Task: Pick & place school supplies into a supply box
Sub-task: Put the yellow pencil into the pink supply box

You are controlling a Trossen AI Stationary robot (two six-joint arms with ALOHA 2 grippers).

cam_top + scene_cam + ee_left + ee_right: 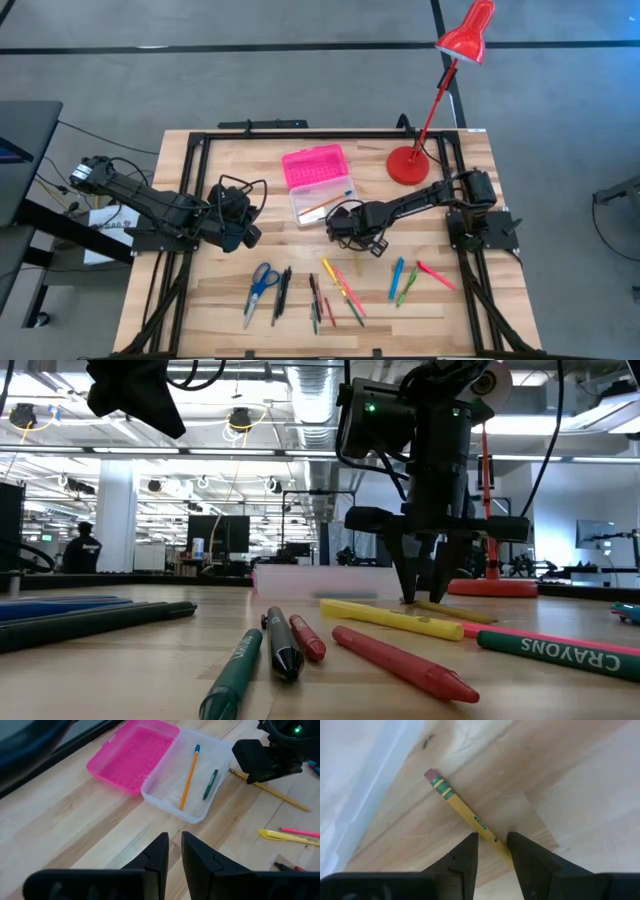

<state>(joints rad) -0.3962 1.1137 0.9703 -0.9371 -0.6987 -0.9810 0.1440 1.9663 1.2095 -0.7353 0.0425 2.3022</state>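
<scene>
1. Crayons lie nearest the low camera: a green crayon [232,678], a red crayon [400,663] and a yellow marker [392,619] on the tabletop [200,290].
2. Right gripper [492,851] is down at the table's centre, fingers a narrow gap apart and straddling the yellow pencil [462,809]; whether the pads already touch it I cannot tell, so I judge it not yet gripped.
3. That pencil lies flat, its eraser end toward the supply box [318,183], which sits open at 12 o'clock from the pencil, clear base beside pink lid. An orange pencil [189,777] and a green pen [210,784] are already inside.
4. Handling, as a judgement: the pencil is light, stiff and round, so it may roll or pivot; a hold near its middle should keep it level.
5. Left gripper [173,851] hovers at 9 o'clock from the box, fingers nearly together, holding nothing.
6. Remaining supplies lie at 6 o'clock: blue scissors [261,281], dark pens, and mixed markers near 4 o'clock.
7. Red lamp [407,164] stands at 2 o'clock; the box's near wall is what the carry must clear.
</scene>
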